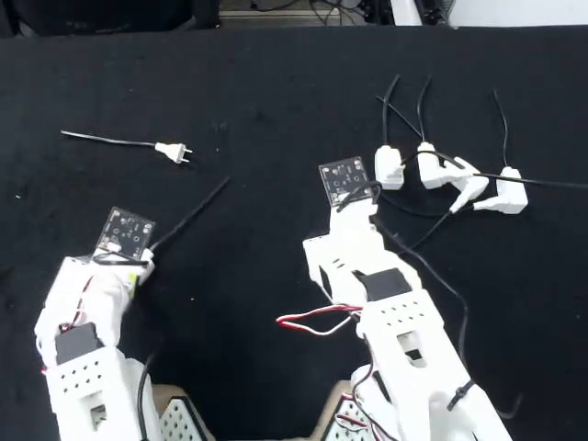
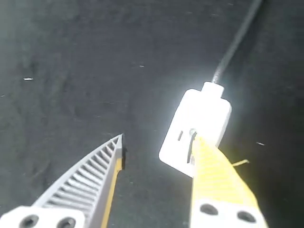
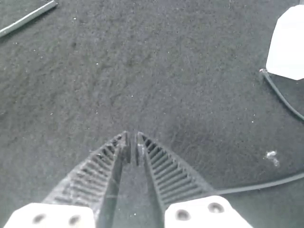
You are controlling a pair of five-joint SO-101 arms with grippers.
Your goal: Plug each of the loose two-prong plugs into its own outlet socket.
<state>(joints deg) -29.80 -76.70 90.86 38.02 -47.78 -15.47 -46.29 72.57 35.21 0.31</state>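
Observation:
A loose white two-prong plug (image 1: 172, 152) with a thin black cord lies on the black table at the far left. My left gripper (image 2: 157, 139) is open low over the cloth. Its yellow fingertip (image 2: 197, 142) rests over the face of a white outlet socket (image 2: 197, 123), whose two slots show. That socket's black cable (image 1: 195, 214) runs away toward the table's middle. My right gripper (image 3: 132, 137) is shut with nothing in it, just short of a white socket (image 3: 289, 42). Several white sockets (image 1: 432, 170) with black cords sit in a row at the far right.
The left arm (image 1: 92, 303) stands at the near left and the right arm (image 1: 367, 266) at the near middle. Black cords (image 1: 432, 230) loop around the right arm's far end. Bare black cloth (image 1: 266, 110) spreads between the loose plug and the row of sockets.

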